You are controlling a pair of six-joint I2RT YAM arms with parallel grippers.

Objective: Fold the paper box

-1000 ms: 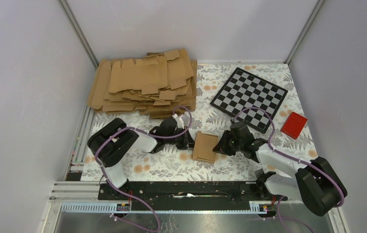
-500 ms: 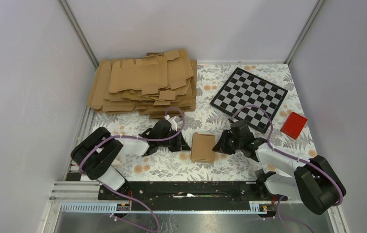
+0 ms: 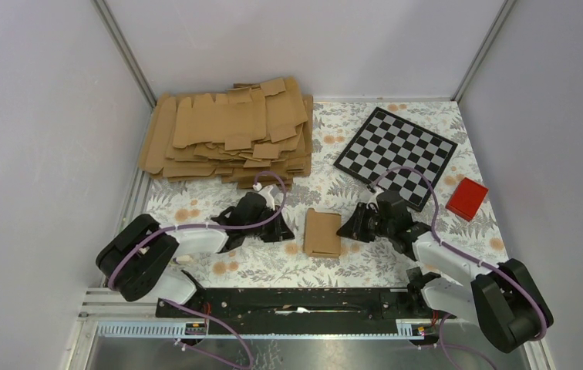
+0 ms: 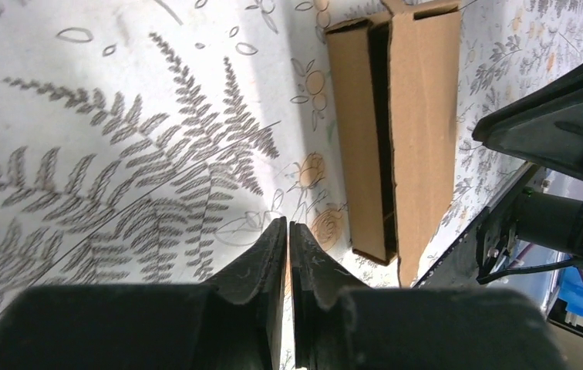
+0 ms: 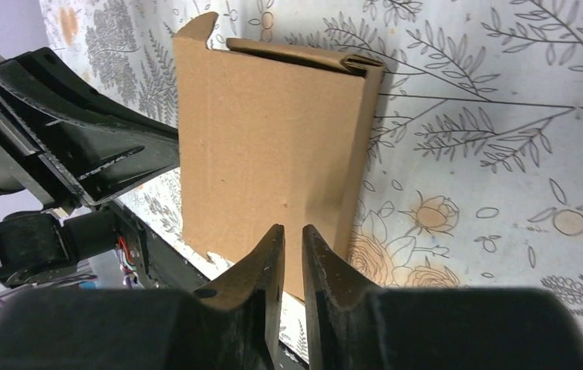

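The paper box (image 3: 323, 233) lies flat on the floral mat between both arms, a small brown folded piece. In the left wrist view the paper box (image 4: 408, 131) shows a dark slit along its length, off to the right of my fingers. My left gripper (image 3: 282, 228) rests just left of it, shut and empty, and appears apart from it. My right gripper (image 3: 348, 228) sits at the box's right edge, its jaws almost together with nothing between them. In the right wrist view the paper box (image 5: 265, 146) lies just beyond my right gripper (image 5: 294, 230).
A big pile of flat cardboard blanks (image 3: 230, 135) fills the back left. A checkerboard (image 3: 395, 154) lies at the back right, with a red block (image 3: 466, 198) beside it. The black rail (image 3: 296, 297) runs along the near edge.
My left arm has drawn back to the left, its gripper coming off the box's left edge. The right gripper has shifted slightly toward the box. The box has barely moved.
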